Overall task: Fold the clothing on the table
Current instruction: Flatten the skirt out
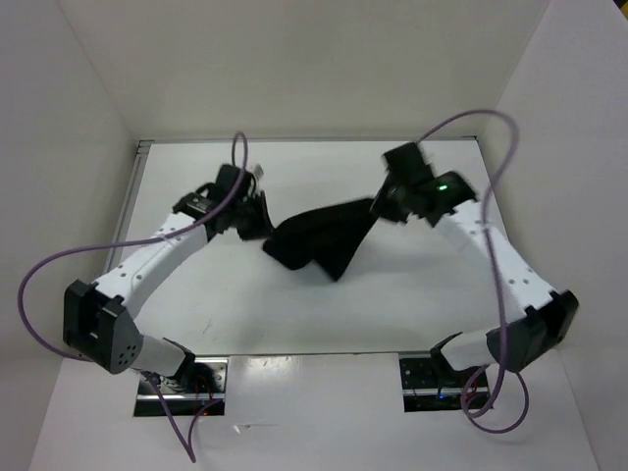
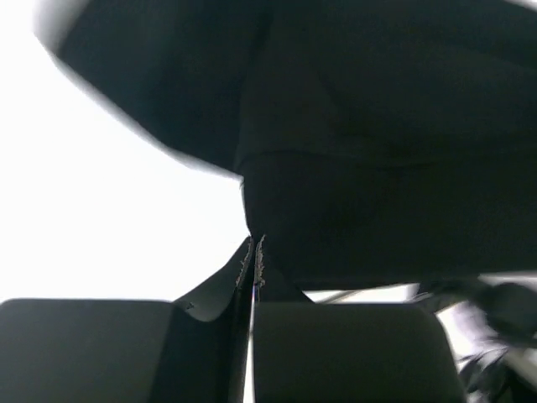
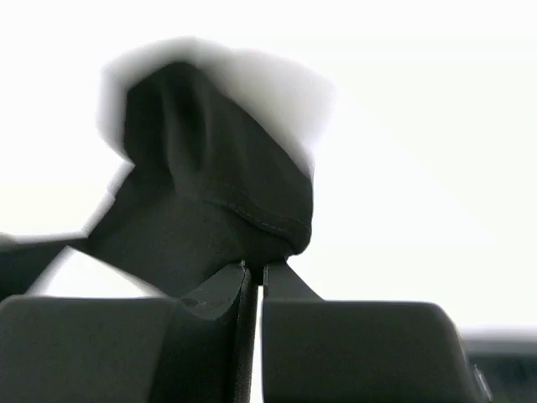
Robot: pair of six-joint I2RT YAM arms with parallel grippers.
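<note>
The black clothing (image 1: 319,240) hangs stretched between my two grippers above the white table (image 1: 294,314), sagging to a point in the middle. At its left end my left gripper (image 1: 257,218) is shut on the fabric. In the left wrist view its jaws (image 2: 254,245) meet on a corner of the clothing (image 2: 377,185), which fills the upper frame. On the cloth's right end sits my right gripper (image 1: 379,204). The right wrist view shows that gripper (image 3: 256,269) shut on a hemmed fold of the clothing (image 3: 218,201), bunched just above the fingertips.
White walls (image 1: 88,147) close in the table on the left, back and right. Purple cables (image 1: 491,147) loop over both arms. The arm bases (image 1: 182,378) sit at the near edge, and a metal strip (image 1: 137,182) runs along the table's left side.
</note>
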